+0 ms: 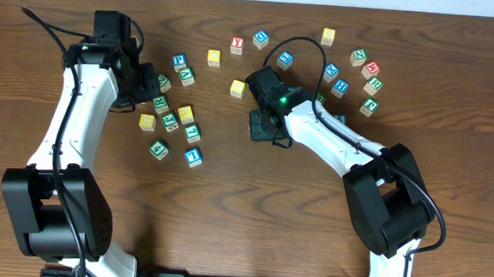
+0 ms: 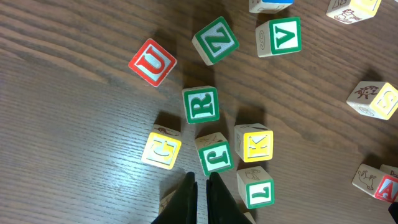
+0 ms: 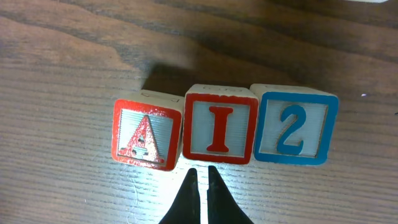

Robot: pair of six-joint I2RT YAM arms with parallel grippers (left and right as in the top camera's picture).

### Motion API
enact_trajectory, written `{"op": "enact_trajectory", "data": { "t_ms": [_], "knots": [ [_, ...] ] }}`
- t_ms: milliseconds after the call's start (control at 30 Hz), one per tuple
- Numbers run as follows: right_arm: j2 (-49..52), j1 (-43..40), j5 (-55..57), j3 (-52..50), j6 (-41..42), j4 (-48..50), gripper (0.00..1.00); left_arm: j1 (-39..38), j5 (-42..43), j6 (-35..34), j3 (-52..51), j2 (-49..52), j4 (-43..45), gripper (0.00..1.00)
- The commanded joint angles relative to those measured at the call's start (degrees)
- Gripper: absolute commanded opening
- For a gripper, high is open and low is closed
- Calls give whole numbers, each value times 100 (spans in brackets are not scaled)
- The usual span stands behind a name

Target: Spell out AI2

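Observation:
In the right wrist view three blocks stand in a touching row on the wooden table: a red A block (image 3: 146, 134), a red I block (image 3: 219, 129) and a blue 2 block (image 3: 292, 129). My right gripper (image 3: 200, 175) is shut and empty, just in front of the gap between A and I. From overhead the right gripper (image 1: 265, 122) covers this row. My left gripper (image 2: 200, 182) is shut and empty, hovering over the left cluster (image 1: 151, 85) beside a green block (image 2: 215, 155) and a yellow C block (image 2: 161, 150).
Loose letter blocks lie around the left gripper: red U (image 2: 153, 61), green Z (image 2: 216, 40), green R (image 2: 201, 104), yellow K (image 2: 254, 143), green L (image 2: 255, 186). More blocks are scattered at the back right (image 1: 359, 57), and a yellow one (image 1: 238, 88) sits near the right arm.

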Motion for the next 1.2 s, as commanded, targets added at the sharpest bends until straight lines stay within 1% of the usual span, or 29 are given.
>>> {"op": "enact_trajectory", "data": {
  "t_ms": [0,200,533,800,1167],
  "knots": [
    [-195,-7,-125,114,15,-55,1,17,-74,68,76,-42,-20,8],
    [-146,120,-291,111,22,-66,1,17,-74,28,76,-42,-17,8],
    [-136,498,-131,111,68,153,1,17,-74,31,76,-42,-24,8],
    [101,509,-33,105,219,350,1,17,-74,28,76,-42,-42,8],
    [105,501,179,105,240,387,1,17,-74,28,76,-42,-63,8]
  ]
}}
